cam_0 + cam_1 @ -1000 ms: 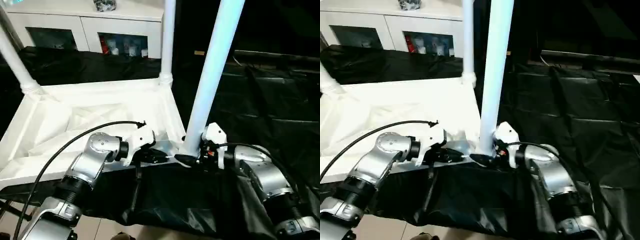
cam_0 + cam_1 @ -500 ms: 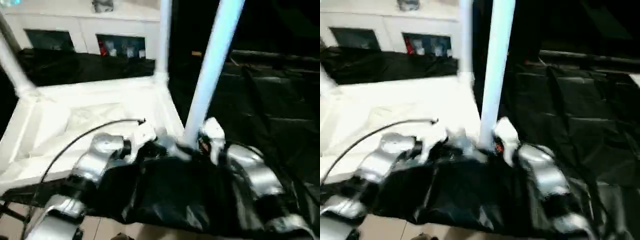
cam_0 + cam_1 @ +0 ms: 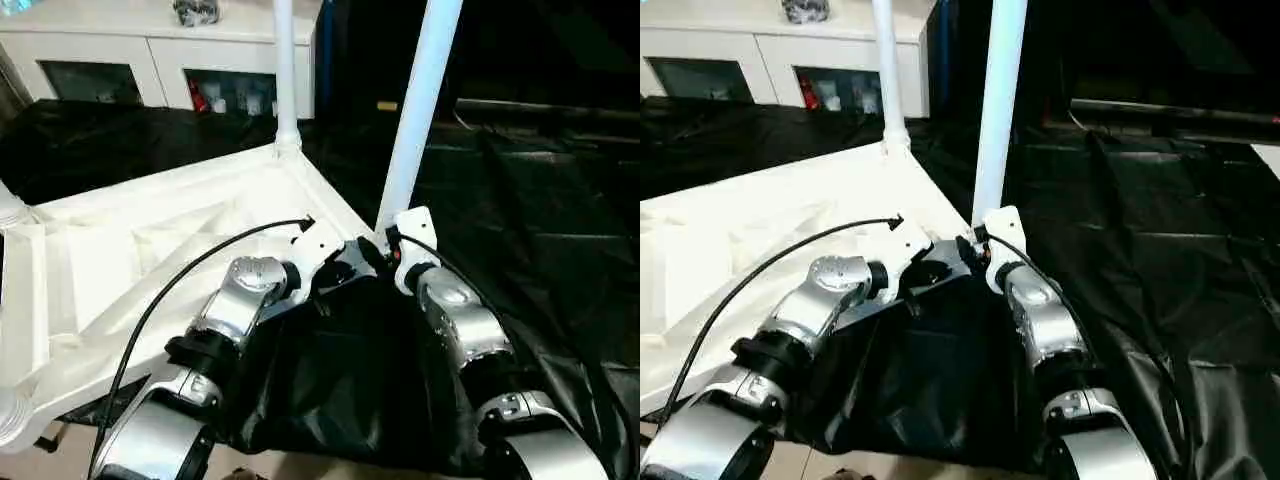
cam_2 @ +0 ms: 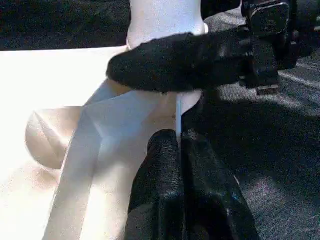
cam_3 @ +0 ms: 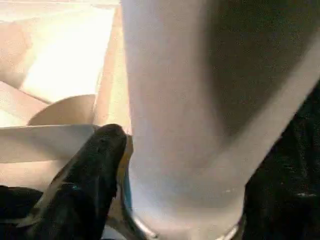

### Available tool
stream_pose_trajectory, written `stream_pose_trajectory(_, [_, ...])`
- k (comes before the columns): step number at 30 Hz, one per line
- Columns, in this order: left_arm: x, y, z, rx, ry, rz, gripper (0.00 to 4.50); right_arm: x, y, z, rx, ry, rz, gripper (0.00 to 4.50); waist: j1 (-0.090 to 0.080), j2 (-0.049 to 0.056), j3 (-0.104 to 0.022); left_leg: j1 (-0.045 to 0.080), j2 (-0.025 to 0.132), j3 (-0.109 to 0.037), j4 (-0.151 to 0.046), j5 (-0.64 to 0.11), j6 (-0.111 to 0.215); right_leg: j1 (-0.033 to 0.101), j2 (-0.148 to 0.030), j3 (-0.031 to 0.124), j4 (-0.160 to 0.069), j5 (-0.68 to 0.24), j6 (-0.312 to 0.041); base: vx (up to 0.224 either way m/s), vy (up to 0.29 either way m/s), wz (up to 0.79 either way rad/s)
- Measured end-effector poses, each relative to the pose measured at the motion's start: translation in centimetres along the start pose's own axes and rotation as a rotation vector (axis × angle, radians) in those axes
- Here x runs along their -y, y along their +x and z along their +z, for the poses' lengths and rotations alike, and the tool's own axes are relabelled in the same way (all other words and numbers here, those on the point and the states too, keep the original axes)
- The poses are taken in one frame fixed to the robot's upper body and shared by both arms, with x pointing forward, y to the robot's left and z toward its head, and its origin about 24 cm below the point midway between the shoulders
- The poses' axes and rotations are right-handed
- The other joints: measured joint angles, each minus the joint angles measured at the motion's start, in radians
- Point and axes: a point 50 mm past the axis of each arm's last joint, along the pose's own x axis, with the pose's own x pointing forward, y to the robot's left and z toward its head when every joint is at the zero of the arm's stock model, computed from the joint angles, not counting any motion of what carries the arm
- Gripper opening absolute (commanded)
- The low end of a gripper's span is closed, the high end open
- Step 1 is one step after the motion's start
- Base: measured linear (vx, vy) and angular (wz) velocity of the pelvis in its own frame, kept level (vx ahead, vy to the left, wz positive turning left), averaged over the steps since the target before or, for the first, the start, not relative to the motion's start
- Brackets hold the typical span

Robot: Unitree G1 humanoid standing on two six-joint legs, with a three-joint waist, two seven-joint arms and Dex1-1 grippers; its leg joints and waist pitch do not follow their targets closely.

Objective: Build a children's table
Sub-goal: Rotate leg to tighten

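1. The right gripper (image 4: pixel 185 67) clasped the base of the near leg (image 3: pixel 418 110) of the children's table (image 3: pixel 150 250), one finger wrapped round the tube where it met the corner socket; a loose clasp could have let the leg tilt.
2. The left gripper (image 4: pixel 180 165), fingers pressed together, pinched the thin rim just beside that socket; a slip there risked the upturned top sliding.
3. Beyond both grippers, the far leg (image 3: pixel 284 70) stood upright in its socket.
4. The black sheet (image 3: pixel 540 200) under the top looked slippery.
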Motion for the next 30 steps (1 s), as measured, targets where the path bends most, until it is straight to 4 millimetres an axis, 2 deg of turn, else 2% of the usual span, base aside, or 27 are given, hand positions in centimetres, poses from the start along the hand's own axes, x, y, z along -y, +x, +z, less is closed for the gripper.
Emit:
stream_pose_trajectory(2, [-0.1, -0.2, -0.1, 0.0, 0.008, -0.013, 0.0, -0.1, -0.1, -0.1, 0.007, -0.003, 0.017, 3.81, -0.001, 0.001, 0.001, 0.0, 0.0, 0.0, 0.0, 0.0, 0.0, 0.0, 0.0, -0.001, 0.0, 0.0, 0.0, 0.0, 0.0, 0.0])
stream_pose_trajectory(10, [-0.3, -2.1, -0.8, 0.001, 0.052, -0.127, 0.0, 0.1, -1.9, -0.6, 0.033, -0.069, 0.235, 3.81, -0.001, 0.004, 0.002, 0.0, 0.001, 0.0, -0.001, 0.0, 0.0, -0.001, 0.0, -0.001, 0.0, 0.0, 0.0, 0.0, 0.0, 0.0])
stream_pose_trajectory(13, [-0.1, -3.4, -1.4, 0.004, 0.072, -0.208, 0.0, 0.3, -3.4, -1.1, 0.031, -0.125, 0.395, 3.81, 0.003, 0.003, 0.002, -0.001, 0.001, 0.0, -0.002, 0.0, 0.0, -0.001, 0.0, -0.001, 0.0, -0.001, 0.0, 0.0, 0.0, 0.0])
stream_pose_trajectory(21, [0.5, -4.9, -2.0, 0.005, 0.095, -0.326, 0.0, 0.2, -5.1, -1.0, 0.005, -0.202, 0.628, 3.81, 0.02, 0.003, 0.003, 0.0, 0.001, 0.0, -0.001, 0.0, 0.0, 0.0, 0.0, -0.001, 0.0, 0.0, 0.0, 0.0, 0.0, 0.0])
stream_pose_trajectory(22, [0.6, -5.1, -2.1, 0.003, 0.094, -0.338, 0.0, 0.2, -5.3, -1.1, -0.004, -0.213, 0.653, 3.56, 0.021, 0.003, 0.003, 0.0, 0.001, 0.0, -0.001, 0.0, 0.0, 0.0, 0.0, 0.0, 0.0, 0.0, 0.0, 0.0, 0.0, 0.0])
stream_pose_trajectory(25, [0.8, -5.3, -2.2, 0.002, 0.097, -0.371, 0.0, 0.4, -5.8, -1.0, -0.017, -0.222, 0.693, 3.44, 0.023, 0.004, 0.003, 0.0, 0.001, 0.0, -0.001, 0.0, 0.0, 0.0, 0.0, 0.0, 0.0, 0.0, 0.0, 0.0, 0.0, 0.0])
stream_pose_trajectory(27, [0.9, -5.4, -2.1, 0.001, 0.101, -0.384, 0.0, 0.5, -5.9, -1.0, -0.02, -0.222, 0.711, 3.16, 0.025, 0.003, 0.003, -0.001, 0.001, 0.0, -0.001, 0.0, 0.0, 0.0, 0.0, -0.001, 0.0, 0.0, 0.0, 0.0, 0.0, 0.0])
stream_pose_trajectory(30, [1.0, -5.5, -2.2, 0.001, 0.099, -0.396, 0.0, 0.6, -6.1, -1.1, -0.021, -0.221, 0.719, 2.98, 0.028, 0.003, 0.003, -0.001, 0.001, 0.0, -0.001, 0.0, 0.0, 0.0, 0.0, 0.0, 0.0, -0.001, 0.0, 0.0, 0.0, 0.0])
